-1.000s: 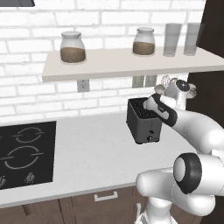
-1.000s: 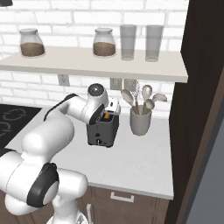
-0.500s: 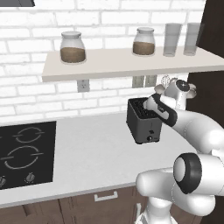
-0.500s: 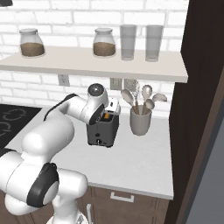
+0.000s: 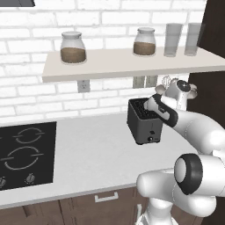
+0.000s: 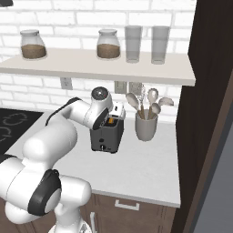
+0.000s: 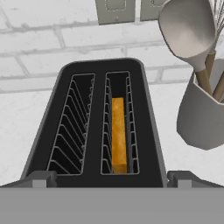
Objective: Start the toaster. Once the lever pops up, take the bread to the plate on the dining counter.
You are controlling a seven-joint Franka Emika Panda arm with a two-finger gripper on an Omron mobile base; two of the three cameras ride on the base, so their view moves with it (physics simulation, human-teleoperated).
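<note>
Here, surface: a pale grey countertop [image 5: 88, 154] runs under a white brick wall [image 5: 101, 17]; a black cooktop [image 5: 24, 151] is set into it at the left of the left base view.
Room: a long pale shelf [image 5: 127, 63] hangs on the wall, carrying two glass jars [image 5: 73, 47] of brown contents and two empty tall glasses [image 5: 173, 39]. Wall outlets [image 6: 128, 87] sit just below it. Dark wood cabinetry [image 6: 209, 113] rises at the right of the right base view, and dark drawer fronts [image 5: 103, 202] run under the counter.
Toaster: the toaster [image 5: 144, 121] stands upright on the counter, near the wall, its knob face turned outward toward the room. A grey utensil crock [image 6: 146, 126] with wooden-handled spoons stands just beside it, apart from it.
Slots: in the hand view the two slots of the toaster [image 7: 98, 127] run lengthwise away from the camera toward the wall, side by side.
Bread: the bread [image 7: 118, 134] stands on edge low in the right-hand slot, its golden crust edge up, its long axis along the slot.
Gripper: the gripper [image 7: 111, 178] hovers right above the toaster's near end, fingers [image 7: 40, 179] spread wide apart, clasping nothing.
Writing: no brand or label can be read on anything.
</note>
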